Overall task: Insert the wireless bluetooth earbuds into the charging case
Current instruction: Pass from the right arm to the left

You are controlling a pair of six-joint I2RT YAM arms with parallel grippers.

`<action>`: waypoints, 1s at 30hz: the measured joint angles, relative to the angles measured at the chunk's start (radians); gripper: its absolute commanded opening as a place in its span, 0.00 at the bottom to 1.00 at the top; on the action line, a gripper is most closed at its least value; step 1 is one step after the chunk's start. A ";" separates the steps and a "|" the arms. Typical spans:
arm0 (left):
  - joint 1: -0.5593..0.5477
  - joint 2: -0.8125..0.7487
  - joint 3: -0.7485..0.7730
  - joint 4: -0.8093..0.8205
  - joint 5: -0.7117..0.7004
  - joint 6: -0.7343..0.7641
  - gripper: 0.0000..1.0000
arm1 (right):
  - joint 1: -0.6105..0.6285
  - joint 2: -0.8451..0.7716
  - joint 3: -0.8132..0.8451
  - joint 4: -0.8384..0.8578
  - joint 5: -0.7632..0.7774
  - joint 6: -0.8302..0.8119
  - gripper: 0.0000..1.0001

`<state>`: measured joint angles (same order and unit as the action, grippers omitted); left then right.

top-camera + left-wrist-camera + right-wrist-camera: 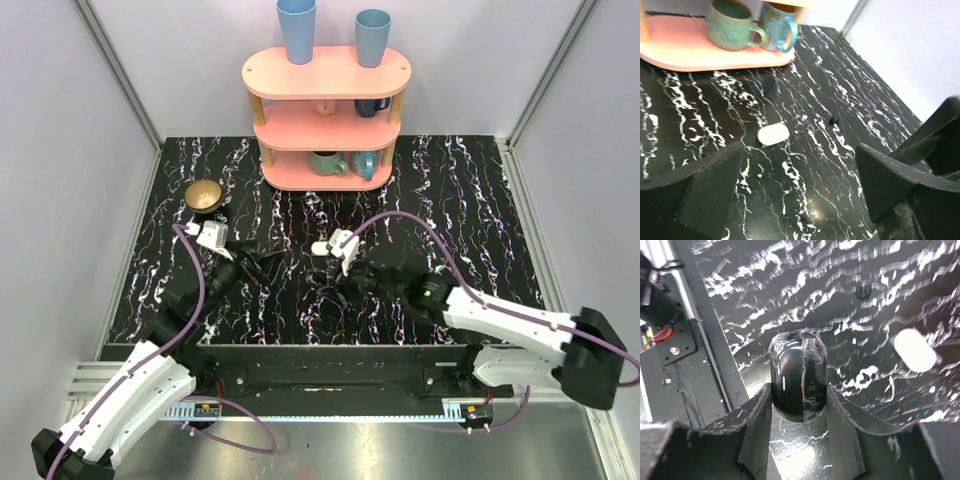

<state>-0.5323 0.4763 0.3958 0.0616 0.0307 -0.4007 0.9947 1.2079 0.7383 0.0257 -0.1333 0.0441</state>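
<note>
Charging case (773, 134): black oval, held in the right gripper; lid looks shut, hard to tell. Right gripper (799, 392) is clamped on a glossy black taped oval (798, 365), the case. Left gripper (799, 160) is wide open and empty, with a white oval object ahead of it.

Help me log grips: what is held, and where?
The right gripper pinches a glossy black oval object by its opposite sides; the left gripper holds nothing.
</note>
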 measured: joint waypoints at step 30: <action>0.002 0.261 0.148 0.151 0.595 -0.063 0.99 | 0.055 -0.304 -0.096 0.042 0.181 -0.639 0.08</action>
<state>-0.5308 0.7372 0.5438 0.2127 0.6254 -0.4637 1.0496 0.9039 0.6426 0.0673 0.0475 -0.5953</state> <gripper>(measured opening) 0.988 0.477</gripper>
